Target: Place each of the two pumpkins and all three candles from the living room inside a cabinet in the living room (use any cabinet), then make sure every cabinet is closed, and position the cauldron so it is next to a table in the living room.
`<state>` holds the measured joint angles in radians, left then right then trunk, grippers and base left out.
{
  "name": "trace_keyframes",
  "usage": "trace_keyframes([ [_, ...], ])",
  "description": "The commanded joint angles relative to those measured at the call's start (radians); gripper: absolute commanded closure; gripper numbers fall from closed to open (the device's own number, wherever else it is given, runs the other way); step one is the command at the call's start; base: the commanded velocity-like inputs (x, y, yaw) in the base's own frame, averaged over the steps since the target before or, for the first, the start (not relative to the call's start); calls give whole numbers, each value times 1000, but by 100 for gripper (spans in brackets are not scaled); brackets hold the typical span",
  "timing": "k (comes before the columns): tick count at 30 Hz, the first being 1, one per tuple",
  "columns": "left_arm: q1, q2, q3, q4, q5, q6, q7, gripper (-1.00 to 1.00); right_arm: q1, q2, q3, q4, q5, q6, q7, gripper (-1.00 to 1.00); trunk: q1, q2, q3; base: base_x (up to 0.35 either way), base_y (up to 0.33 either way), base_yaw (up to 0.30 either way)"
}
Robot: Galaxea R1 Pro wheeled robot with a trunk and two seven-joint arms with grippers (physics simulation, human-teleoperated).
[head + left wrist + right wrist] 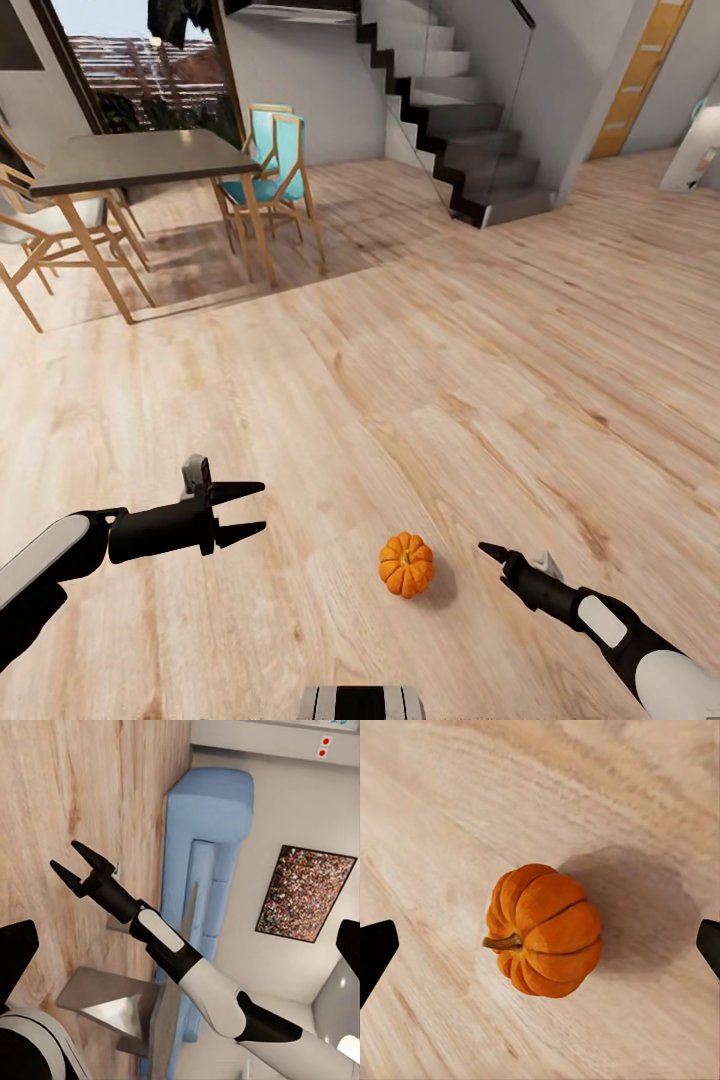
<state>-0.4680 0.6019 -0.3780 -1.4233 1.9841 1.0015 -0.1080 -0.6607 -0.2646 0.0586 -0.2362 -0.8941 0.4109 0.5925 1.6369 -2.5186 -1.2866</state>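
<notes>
Right hand (492, 549) fingers apart near pumpkin (406, 565) on wooden floor (420, 380), left hand (262, 508) apart, empty

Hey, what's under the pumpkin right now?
The pumpkin sits upright on the bare wood floor, its shadow beside it. Nothing else shows beneath it, though the contact patch itself is hidden. The right gripper hovers open above it.
</notes>
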Motion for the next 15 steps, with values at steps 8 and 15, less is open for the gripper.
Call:
trace_keyframes([
  [8, -1, 1, -2, -6, -7, 0, -11, -100, 0, -1, 6, 1, -10, 5, 66, -100, 3, -2, -32, 0, 0, 0],
  [15, -1, 1, -2, -9, -7, 0, -10, -100, 0, -1, 6, 10, -11, 4, 72, -100, 6, -4, -59, 0, 0, 0],
])
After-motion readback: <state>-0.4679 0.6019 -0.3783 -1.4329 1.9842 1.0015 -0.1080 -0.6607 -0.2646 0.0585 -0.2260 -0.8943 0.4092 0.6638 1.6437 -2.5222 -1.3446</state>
